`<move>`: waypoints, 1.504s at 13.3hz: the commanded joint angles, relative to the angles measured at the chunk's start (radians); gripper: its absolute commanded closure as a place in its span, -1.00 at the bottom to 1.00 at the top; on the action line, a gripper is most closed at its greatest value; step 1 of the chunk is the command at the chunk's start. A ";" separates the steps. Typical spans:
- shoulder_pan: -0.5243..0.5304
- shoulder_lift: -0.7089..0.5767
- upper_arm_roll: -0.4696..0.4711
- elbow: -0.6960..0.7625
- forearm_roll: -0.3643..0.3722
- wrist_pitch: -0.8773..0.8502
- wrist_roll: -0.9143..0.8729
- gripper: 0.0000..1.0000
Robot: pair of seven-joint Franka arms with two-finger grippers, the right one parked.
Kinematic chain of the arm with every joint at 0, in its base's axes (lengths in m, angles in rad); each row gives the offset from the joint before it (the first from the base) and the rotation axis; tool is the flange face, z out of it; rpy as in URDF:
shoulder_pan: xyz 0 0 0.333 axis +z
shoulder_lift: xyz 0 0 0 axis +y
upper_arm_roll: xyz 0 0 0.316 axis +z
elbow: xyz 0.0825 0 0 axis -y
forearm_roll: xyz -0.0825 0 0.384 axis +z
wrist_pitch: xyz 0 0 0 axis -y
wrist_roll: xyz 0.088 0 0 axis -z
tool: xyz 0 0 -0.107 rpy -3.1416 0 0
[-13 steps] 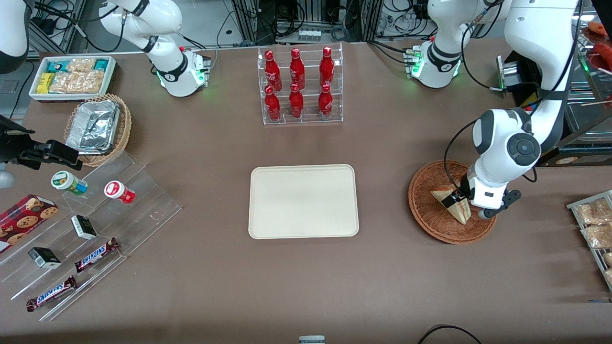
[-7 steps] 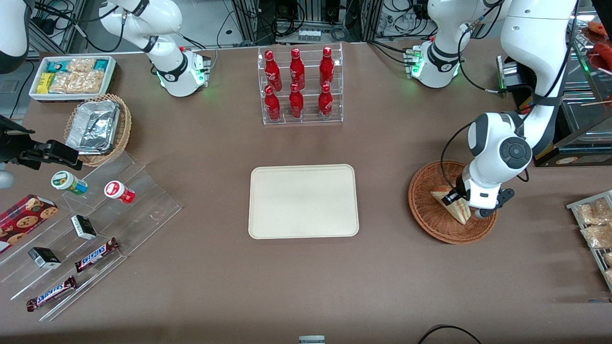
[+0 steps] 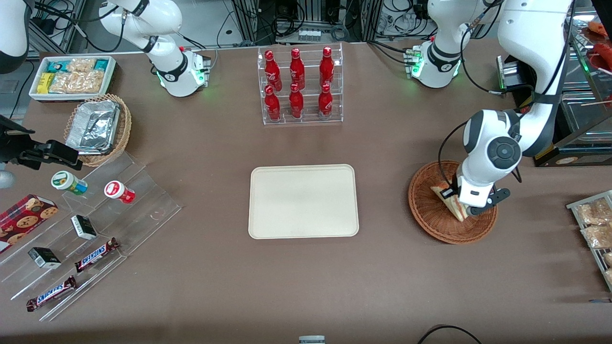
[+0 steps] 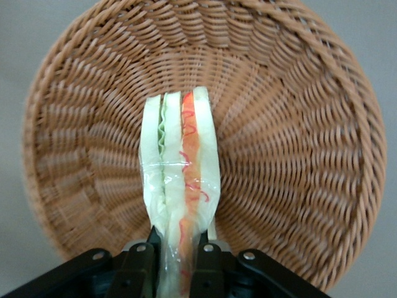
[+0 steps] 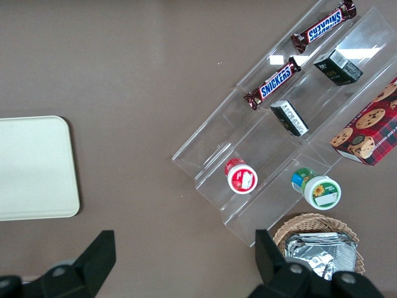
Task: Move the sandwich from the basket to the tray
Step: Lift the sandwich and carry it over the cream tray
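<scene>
The sandwich (image 3: pixel 450 202) (image 4: pixel 180 180), a wrapped pale wedge with green and red filling, sits in the round reddish-brown basket (image 3: pixel 430 217) (image 4: pixel 291 124) toward the working arm's end of the table. My gripper (image 3: pixel 457 200) (image 4: pixel 177 248) is shut on the sandwich's narrow end, one black finger on each bread face. The sandwich still rests on the basket floor. The cream-white tray (image 3: pixel 303 201) (image 5: pixel 34 167) lies flat at the table's middle, with nothing on it.
A clear rack of red bottles (image 3: pixel 300 86) stands farther from the camera than the tray. Toward the parked arm's end are a tan basket with foil containers (image 3: pixel 97 126), a snack bin (image 3: pixel 72 76) and clear stepped shelves (image 3: pixel 91 224) with small goods. Packets (image 3: pixel 593 224) lie near the basket.
My gripper has come down and drifted slightly toward the tray with the sandwich now held in it. The sandwich has not come up from the basket floor.
</scene>
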 commanded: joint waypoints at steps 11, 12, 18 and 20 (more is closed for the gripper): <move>-0.411 0.145 -0.029 0.370 -0.085 -0.162 -0.010 1.00; -0.416 0.182 -0.055 0.405 -0.090 -0.136 -0.007 1.00; -0.416 0.349 -0.140 0.576 -0.093 -0.128 0.059 1.00; -0.416 0.392 -0.163 0.619 -0.092 -0.128 0.059 1.00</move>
